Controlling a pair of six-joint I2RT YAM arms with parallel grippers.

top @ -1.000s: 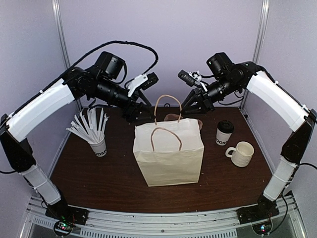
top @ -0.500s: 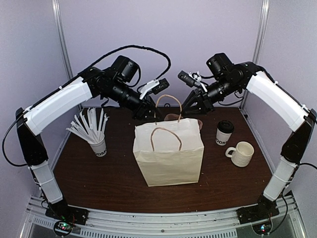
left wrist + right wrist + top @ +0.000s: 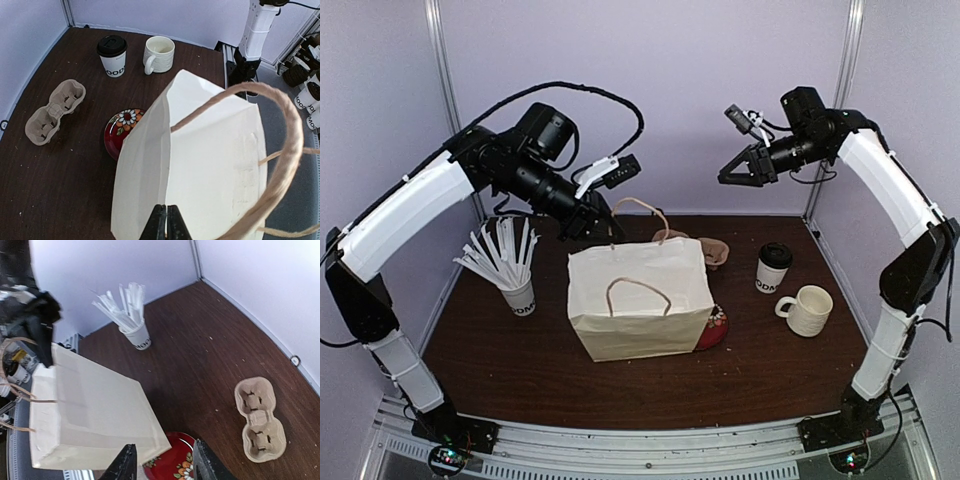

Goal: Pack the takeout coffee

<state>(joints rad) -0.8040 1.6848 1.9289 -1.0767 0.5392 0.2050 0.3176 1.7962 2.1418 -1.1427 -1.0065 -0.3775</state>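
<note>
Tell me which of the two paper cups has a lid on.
The paper cup on the right, beside the cream mug: it wears a black lid. The left-hand cup is open, stuffed with white sticks.

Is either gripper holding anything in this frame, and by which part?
The left gripper is shut on the paper bag, pinching its handle. The right gripper is open and holds nothing.
</note>
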